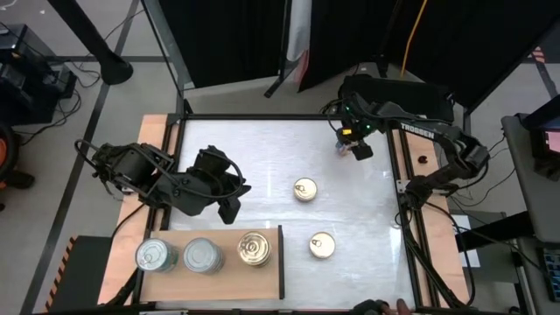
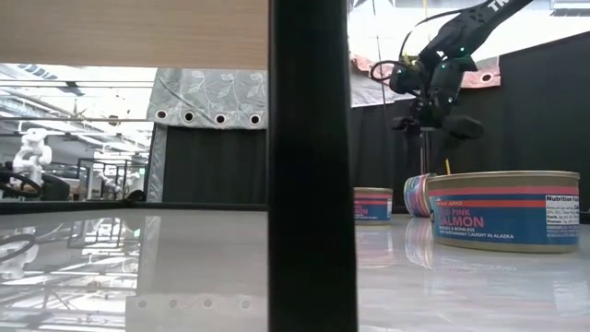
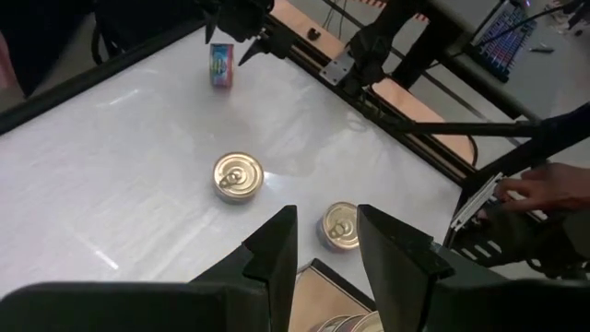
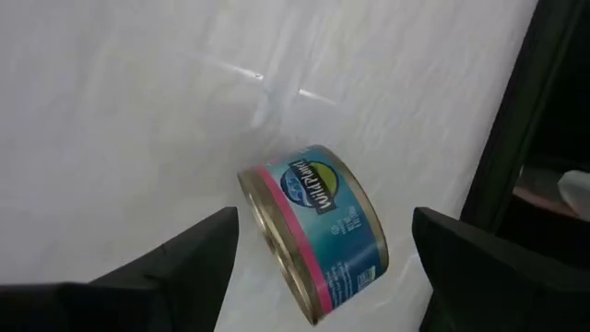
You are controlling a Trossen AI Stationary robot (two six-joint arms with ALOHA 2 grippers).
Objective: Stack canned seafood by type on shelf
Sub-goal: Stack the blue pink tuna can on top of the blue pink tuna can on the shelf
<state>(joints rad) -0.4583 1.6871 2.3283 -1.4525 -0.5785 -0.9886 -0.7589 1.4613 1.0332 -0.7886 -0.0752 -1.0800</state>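
A blue-and-pink labelled tin (image 4: 318, 231) stands on its rim on the white table near the far right corner; it also shows in the left wrist view (image 3: 221, 65). My right gripper (image 4: 323, 214) hangs open over it, one finger on either side, apart from it. Two gold-lidded tins (image 1: 304, 188) (image 1: 321, 246) lie flat on the table. The wooden shelf (image 1: 219, 284) at the near left carries two silver-lidded tins (image 1: 156, 255) (image 1: 203, 255) and a gold-lidded one (image 1: 255, 249). My left gripper (image 1: 229, 208) waits only partly open above the shelf's far edge.
A person's hand (image 3: 544, 189) rests by the table's right near corner. Black frame rails (image 1: 411, 227) run along the table's edges. In the low view a dark upright (image 2: 313, 166) blocks the middle. Bare tabletop (image 1: 262, 149) lies between the arms.
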